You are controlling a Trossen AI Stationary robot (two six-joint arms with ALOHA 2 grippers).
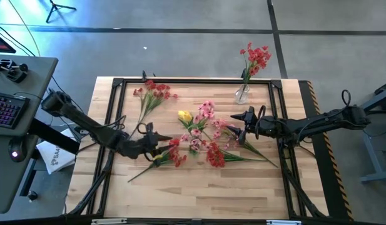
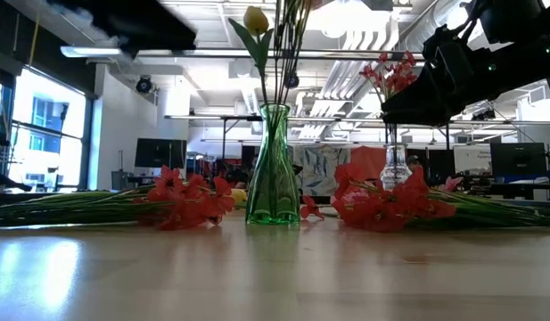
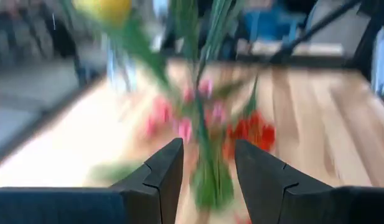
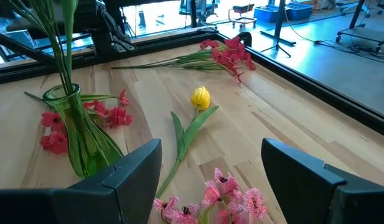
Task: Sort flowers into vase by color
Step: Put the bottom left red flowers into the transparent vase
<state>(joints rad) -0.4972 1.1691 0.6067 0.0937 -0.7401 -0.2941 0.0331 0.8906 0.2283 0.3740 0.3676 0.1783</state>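
Note:
A green glass vase (image 2: 273, 169) (image 4: 79, 140) stands near the table's middle, with several green stems and a yellow tulip (image 2: 255, 18) in it. A clear vase (image 1: 242, 94) with red flowers stands at the far edge. Red stems (image 1: 174, 156), pink stems (image 1: 205, 112) and another yellow tulip (image 4: 201, 98) lie flat on the wood. My left gripper (image 3: 207, 146) (image 1: 160, 142) is open, left of the green vase and pointing at it. My right gripper (image 4: 210, 149) (image 1: 236, 130) is open above the pink blooms (image 4: 226, 193), right of the vase. Neither holds anything.
A bunch of red stems (image 1: 156, 92) lies at the far left of the table. More red blooms (image 1: 216, 156) lie near the centre. A black frame (image 1: 117, 84) runs around the tabletop. Bare wood (image 1: 199, 194) lies along the near edge. A desk with a keyboard (image 1: 5, 109) stands off to the left.

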